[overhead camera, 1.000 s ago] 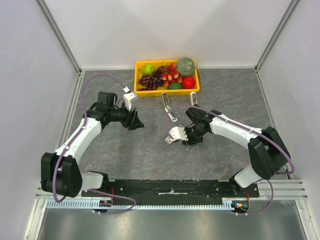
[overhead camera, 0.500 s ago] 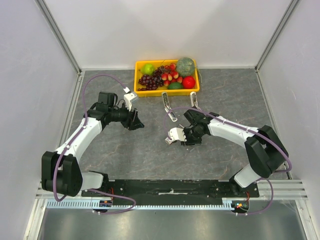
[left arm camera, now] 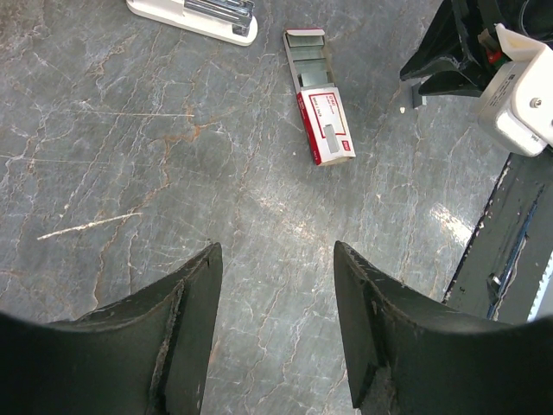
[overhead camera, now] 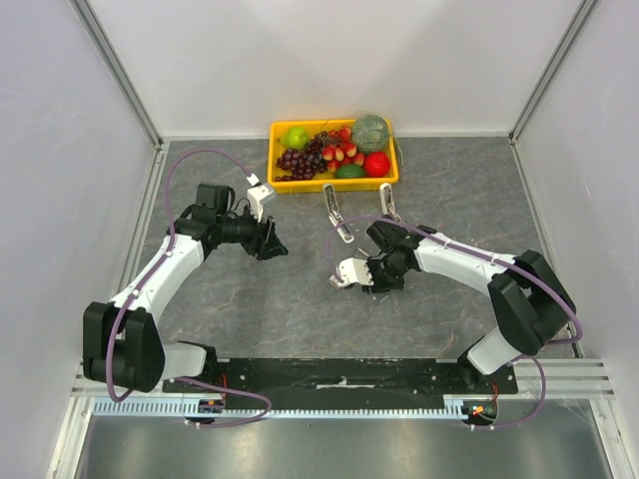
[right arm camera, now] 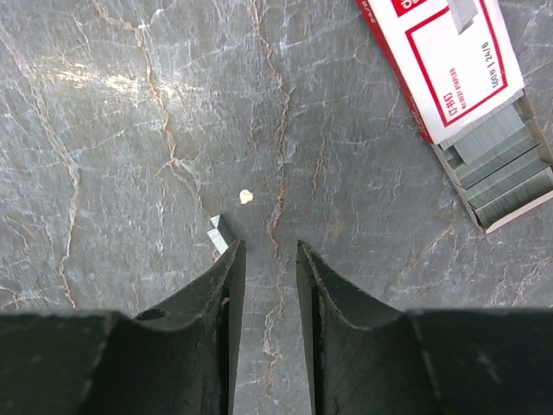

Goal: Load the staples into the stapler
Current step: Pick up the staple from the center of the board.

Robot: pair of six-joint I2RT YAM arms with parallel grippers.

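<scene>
The staples box (left arm camera: 322, 111), red and white with its tray of silvery strips (left arm camera: 308, 50) slid out, lies flat on the table. It also shows in the right wrist view (right arm camera: 442, 62), tray (right arm camera: 503, 171) pulled out. In the top view I cannot make it out. A short loose strip of staples (right arm camera: 217, 234) lies just outside my right gripper's left fingertip. My right gripper (right arm camera: 268, 251) (overhead camera: 377, 277) is narrowly open, tips down near the table, nothing between them. My left gripper (left arm camera: 276, 255) (overhead camera: 272, 242) is open and empty. A white stapler (overhead camera: 335, 213) (left arm camera: 194, 15) lies beyond the box.
A second stapler (overhead camera: 387, 203) lies by the right forearm. A yellow tray (overhead camera: 334, 184) of toy fruit stands at the back. A small white crumb (right arm camera: 245, 197) lies ahead of the right fingers. Grey walls close in the table.
My right gripper has shifted slightly lower. The left arm has not moved.
</scene>
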